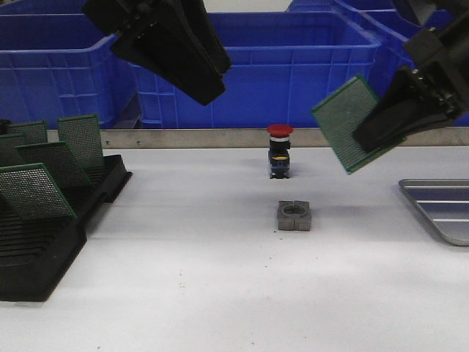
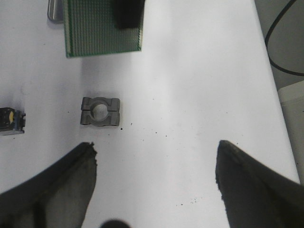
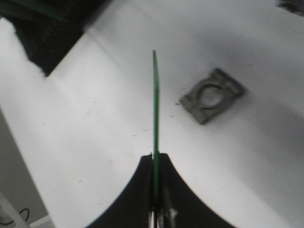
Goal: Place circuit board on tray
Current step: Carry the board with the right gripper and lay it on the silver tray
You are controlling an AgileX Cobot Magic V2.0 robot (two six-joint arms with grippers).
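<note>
The right tool (image 1: 381,132) hangs in the air over the right side of the white bench (image 1: 220,279), clenched on one edge of a green perforated circuit board (image 1: 348,121), which tilts off the bench with its free corner pointing left and up. In the right wrist view the board (image 3: 155,109) shows edge-on as a thin green line pinched between the two dark fingers (image 3: 137,190). The tray (image 1: 440,209) lies flat at the far right edge of the bench, lower than the held board and a little to its right, only partly in view (its pale ridge lines show across the grey floor). The left tool (image 1: 179,55) hovers high over the left-centre of the bench, and the left wrist view shows its two fingers (image 2: 57,185) spread wide apart with nothing between them, so it is released. Near the bench's middle sits a small grey metal block (image 1: 295,215) with a round hole through it, and just beyond it stands a red-capped push button (image 1: 279,150). On the left a black slotted rack (image 1: 44,242) holds several more green boards (image 1: 33,191) standing at a slant. Blue crates (image 1: 293,66) line the far side behind the bench.
</note>
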